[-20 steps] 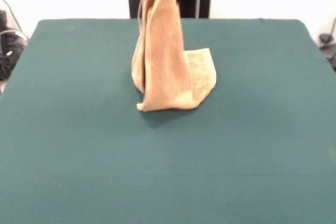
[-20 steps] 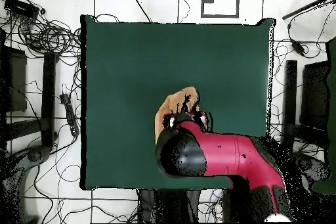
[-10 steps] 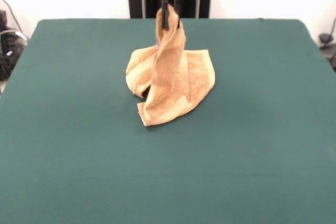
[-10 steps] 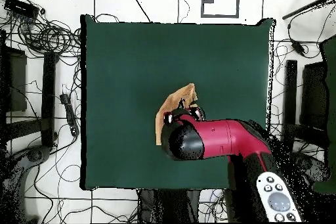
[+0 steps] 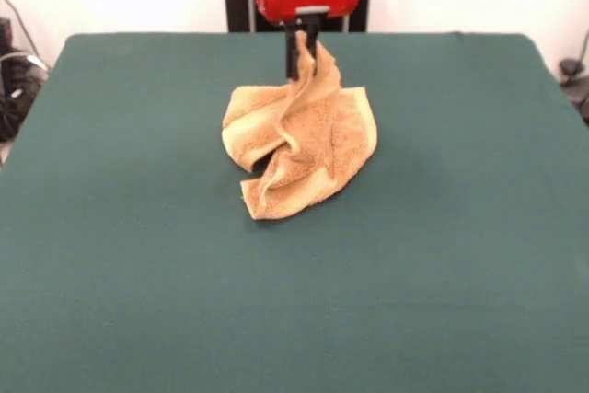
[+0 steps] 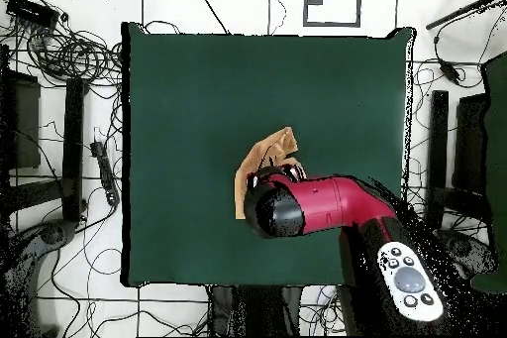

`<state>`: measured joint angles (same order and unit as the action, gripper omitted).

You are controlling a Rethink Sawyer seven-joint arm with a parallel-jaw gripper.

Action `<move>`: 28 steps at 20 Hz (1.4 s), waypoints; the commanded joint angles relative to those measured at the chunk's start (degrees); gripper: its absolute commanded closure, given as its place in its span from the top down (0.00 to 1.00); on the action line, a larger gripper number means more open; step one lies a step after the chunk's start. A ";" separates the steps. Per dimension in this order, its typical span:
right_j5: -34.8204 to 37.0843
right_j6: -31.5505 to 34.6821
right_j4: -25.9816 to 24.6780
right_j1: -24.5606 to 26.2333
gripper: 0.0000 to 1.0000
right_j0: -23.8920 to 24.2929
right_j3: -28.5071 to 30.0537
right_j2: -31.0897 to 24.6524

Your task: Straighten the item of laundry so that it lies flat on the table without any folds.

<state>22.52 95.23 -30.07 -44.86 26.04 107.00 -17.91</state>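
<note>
Currently the claw (image 5: 302,54) is pinched shut on a raised peak of the towel (image 5: 301,148), with the red arm (image 6: 332,205) covering that grip from above. From the peak, the orange-tan terry cloth drapes down toward the camera in twisted folds, its long axis running from the pinched far corner to a bunched near corner at the lower left in the front view. It rests crumpled, not flat, near the middle of the dark green desk (image 5: 138,273).
</note>
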 commanded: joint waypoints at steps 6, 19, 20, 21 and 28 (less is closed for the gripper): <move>-3.70 10.04 1.17 2.06 0.00 -10.50 -1.16 0.78; -5.23 22.32 13.35 5.81 0.00 -29.01 -4.45 11.76; -6.17 22.18 14.44 6.94 0.00 -29.67 -4.89 12.11; -6.95 22.25 15.46 8.06 0.00 -30.67 -5.73 12.77; -10.38 21.09 20.09 12.52 0.00 -34.36 -8.00 15.67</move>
<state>16.77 99.10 -15.29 -37.27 -6.05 102.90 -4.74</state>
